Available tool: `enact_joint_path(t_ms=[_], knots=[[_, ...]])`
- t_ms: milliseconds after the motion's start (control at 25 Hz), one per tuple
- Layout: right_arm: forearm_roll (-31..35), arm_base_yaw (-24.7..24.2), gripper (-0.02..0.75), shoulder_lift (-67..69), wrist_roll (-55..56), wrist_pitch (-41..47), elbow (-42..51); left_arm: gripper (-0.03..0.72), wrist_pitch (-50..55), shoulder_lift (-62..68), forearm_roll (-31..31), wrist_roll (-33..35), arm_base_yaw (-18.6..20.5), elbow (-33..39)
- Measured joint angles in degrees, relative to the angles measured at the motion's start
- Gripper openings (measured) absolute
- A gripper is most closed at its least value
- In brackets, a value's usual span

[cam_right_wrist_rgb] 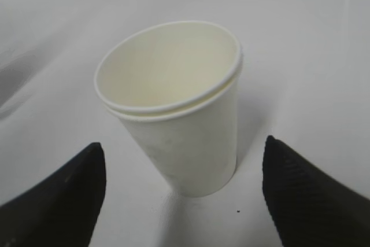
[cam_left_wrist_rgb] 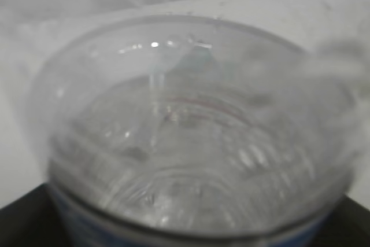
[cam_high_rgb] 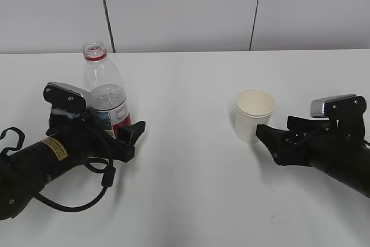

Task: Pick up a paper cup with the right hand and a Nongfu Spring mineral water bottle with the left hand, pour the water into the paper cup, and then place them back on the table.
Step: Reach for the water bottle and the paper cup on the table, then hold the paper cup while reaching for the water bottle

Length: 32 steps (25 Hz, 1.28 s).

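The black right gripper [cam_right_wrist_rgb: 184,192], jaws spread, is just short of the empty cream paper cup [cam_right_wrist_rgb: 173,102]; closing hard risks crushing it. Left of the cup, the black left gripper [cam_high_rgb: 118,134] is bracketing the uncapped clear plastic bottle [cam_high_rgb: 105,88] with jaws apart, which could tip and spill.

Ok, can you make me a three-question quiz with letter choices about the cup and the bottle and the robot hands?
1. Where is the paper cup?
A. On the table, in front of the right hand
B. Lifted in the air
C. Lying on its side

2. What colour is the neck ring on the Nongfu Spring mineral water bottle?
A. Blue
B. Red
C. Green

3. How is the top of the bottle?
A. Capped
B. Crushed
C. Open, no cap

Answers:
1 A: the cup stands upright on the tabletop, with the right hand's fingers spread just short of it, not touching it.
2 B: a red ring circles the neck.
3 C: the exterior view shows a bare open mouth.
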Motion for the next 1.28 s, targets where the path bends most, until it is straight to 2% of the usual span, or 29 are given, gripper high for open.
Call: enact_joint_path(t_ms=[360,960,1280], knots=[[-1.1,0.0,0.627,4.7,0.0,0.0,-4.8,0.593,0.0,0.0,0.1,0.0,0.0,0.0],[-7.5,0.0,0.627,12.4,0.0,-0.1,-15.2,0.592,0.0,0.0,0.4,0.0,0.0,0.0],[-8.1,0.5,0.627,15.7,0.0,-0.1,-19.1,0.592,0.0,0.0,1.0,0.0,0.0,0.0]])
